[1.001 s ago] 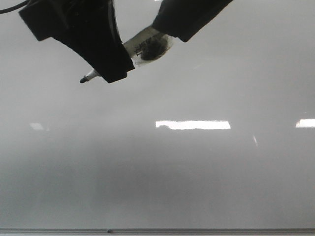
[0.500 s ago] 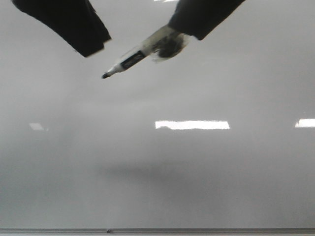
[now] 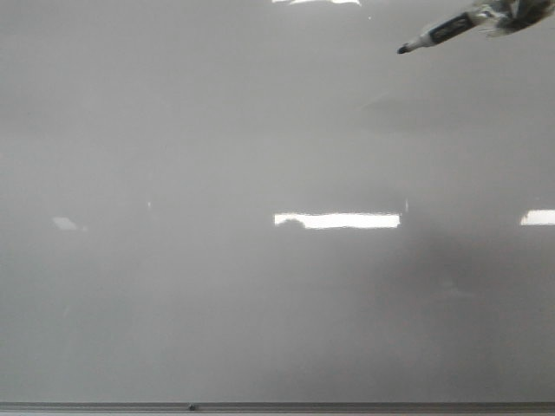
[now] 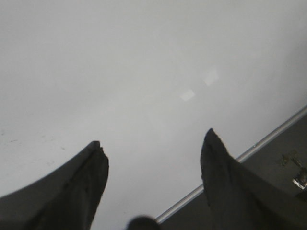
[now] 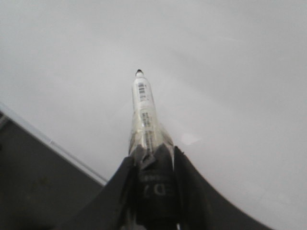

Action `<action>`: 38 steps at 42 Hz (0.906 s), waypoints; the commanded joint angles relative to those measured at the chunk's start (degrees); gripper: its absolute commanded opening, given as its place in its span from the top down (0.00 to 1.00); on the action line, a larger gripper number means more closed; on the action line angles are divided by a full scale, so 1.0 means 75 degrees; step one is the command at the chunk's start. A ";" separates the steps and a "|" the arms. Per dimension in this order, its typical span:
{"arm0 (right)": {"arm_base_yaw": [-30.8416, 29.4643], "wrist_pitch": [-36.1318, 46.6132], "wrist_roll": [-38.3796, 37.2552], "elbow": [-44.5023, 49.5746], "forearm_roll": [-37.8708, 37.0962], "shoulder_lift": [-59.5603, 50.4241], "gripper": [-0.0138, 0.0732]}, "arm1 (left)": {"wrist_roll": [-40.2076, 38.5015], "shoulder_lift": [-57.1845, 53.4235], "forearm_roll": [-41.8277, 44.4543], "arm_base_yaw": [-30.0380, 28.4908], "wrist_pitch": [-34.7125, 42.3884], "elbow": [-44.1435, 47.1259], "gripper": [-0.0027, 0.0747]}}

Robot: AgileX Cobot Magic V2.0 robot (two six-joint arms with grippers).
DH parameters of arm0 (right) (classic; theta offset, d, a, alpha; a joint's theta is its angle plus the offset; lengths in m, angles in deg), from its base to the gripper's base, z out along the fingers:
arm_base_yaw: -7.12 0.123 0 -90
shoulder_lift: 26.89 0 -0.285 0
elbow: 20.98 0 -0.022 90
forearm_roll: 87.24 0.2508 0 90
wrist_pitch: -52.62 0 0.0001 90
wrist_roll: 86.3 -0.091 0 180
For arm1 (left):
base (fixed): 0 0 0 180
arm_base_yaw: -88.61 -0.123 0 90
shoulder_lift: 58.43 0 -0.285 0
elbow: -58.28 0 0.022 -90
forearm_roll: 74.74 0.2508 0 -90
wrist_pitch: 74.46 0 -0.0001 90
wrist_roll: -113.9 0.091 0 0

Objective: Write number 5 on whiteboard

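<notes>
- My right pincer (image 5: 152, 165) is pinching a marker (image 5: 144, 110), its two dark fingers (image 5: 192, 191) pressed against the taped barrel.
- The marker's black tip points away from my wrist, over the whiteboard (image 5: 230, 72).
- In the front view the marker (image 3: 438, 33) shows at the upper right corner, tip aimed left and slightly down; I cannot tell whether it touches the board.
- My left pincer (image 4: 153, 158) is spread wide with nothing between its fingers (image 4: 81, 187), hovering over the whiteboard (image 4: 120, 57) near its thin grey frame (image 4: 268, 139).
- The whiteboard (image 3: 260, 303) fills the front view, glossy and pale grey, with bright glare (image 3: 338, 220) across its middle and the frame along the bottom.
- I see no number 5 on the board in any view; the surface looks unmarked apart from faint smudges.
</notes>
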 commanded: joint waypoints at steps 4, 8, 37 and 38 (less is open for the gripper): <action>-0.0044 0.2245 -0.0446 0.0879 0.0271 -0.0555 0.92 | -0.0113 -0.0168 -0.0443 -0.0070 0.0811 -0.0145 0.43; 0.0183 0.2544 -0.0446 0.0905 0.0599 -0.0360 0.92 | -0.0113 -0.0168 -0.0542 -0.0070 0.0937 -0.0145 0.43; 0.0292 0.3904 -0.0446 0.0578 0.0612 0.0916 0.92 | -0.0113 -0.0168 -0.0560 -0.0070 0.1080 -0.0145 0.43; 0.0292 0.3895 -0.0446 0.0530 0.0612 0.0978 0.92 | -0.0113 -0.0168 -0.0560 -0.0070 0.1080 -0.0145 0.43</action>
